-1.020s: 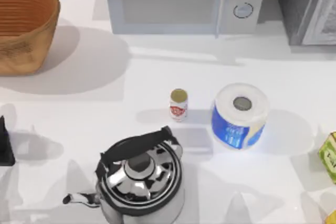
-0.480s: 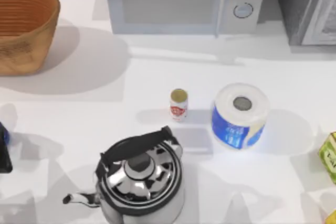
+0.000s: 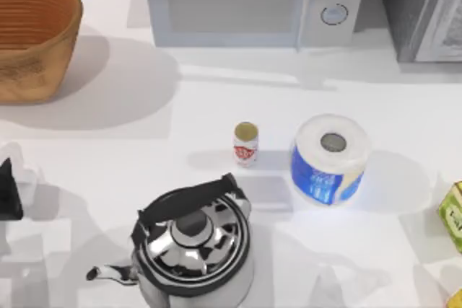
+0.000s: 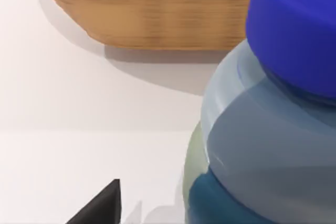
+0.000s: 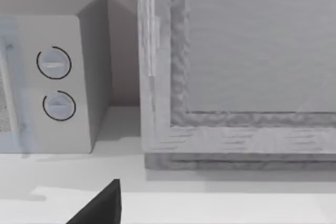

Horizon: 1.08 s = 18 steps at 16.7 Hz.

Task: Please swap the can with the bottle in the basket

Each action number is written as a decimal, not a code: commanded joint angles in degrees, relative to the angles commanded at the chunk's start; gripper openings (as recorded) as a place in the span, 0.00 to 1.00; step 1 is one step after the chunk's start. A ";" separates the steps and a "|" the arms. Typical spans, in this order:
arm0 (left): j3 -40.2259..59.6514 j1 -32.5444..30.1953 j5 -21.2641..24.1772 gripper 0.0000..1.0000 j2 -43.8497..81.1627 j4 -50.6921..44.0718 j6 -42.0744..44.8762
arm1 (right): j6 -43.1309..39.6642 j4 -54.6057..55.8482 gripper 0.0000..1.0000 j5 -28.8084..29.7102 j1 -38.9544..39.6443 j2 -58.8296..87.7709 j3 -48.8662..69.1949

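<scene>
1. Left gripper (image 3: 9, 192) sits at the tabletop's left edge, cut off; its grip cannot be told; bottle (image 4: 273, 103) looms close beside it.
2. Can (image 3: 245, 143) stands mid-table; basket (image 3: 32, 37) occupies the far left corner.

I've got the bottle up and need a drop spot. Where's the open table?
Best patch: bare table between the basket and the kettle, left of the can. Another strip runs in front of the microwave. Crowded: the can, paper roll and kettle cluster mid-table.
</scene>
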 joint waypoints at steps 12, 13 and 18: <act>5.26 -2.59 -2.23 1.00 21.16 15.74 -0.89 | 0.00 0.00 1.00 0.00 0.00 0.00 0.00; 5.26 -2.59 -2.23 1.00 21.16 15.74 -0.89 | 0.00 0.00 1.00 0.00 0.00 0.00 0.00; 5.26 -2.59 -2.23 0.62 21.16 15.74 -0.89 | 0.00 0.00 1.00 0.00 0.00 0.00 0.00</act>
